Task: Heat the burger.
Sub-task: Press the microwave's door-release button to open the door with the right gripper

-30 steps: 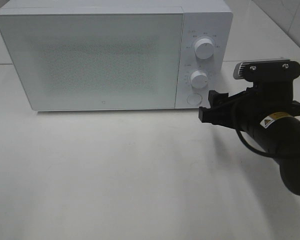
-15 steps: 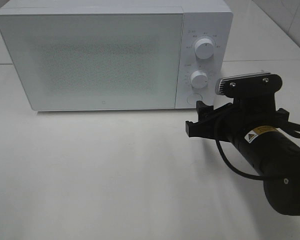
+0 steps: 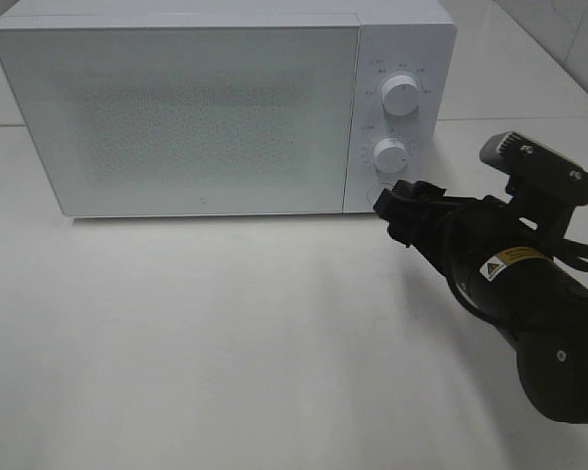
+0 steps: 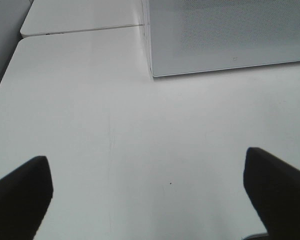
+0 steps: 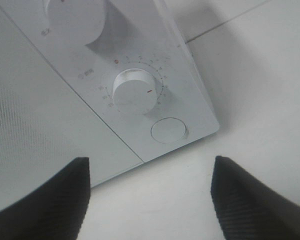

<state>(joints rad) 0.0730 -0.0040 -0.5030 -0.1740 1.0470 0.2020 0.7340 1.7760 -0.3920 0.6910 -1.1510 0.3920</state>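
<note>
While wide-jawed, right tool (image 3: 400,213) (tilted) before microwave button (image 5: 168,130).

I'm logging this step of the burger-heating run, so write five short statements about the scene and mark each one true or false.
1. The microwave has its door shut. True.
2. The burger sits on the table in front of the microwave. False: no burger shows in any view.
3. The right gripper is close in front of the round button below the lower dial. True.
4. The left arm is gripping something. False: the left gripper has its fingers apart above the table, holding nothing.
5. The control panel carries three dials. False: only the upper dial and the lower dial, plus the button.
</note>
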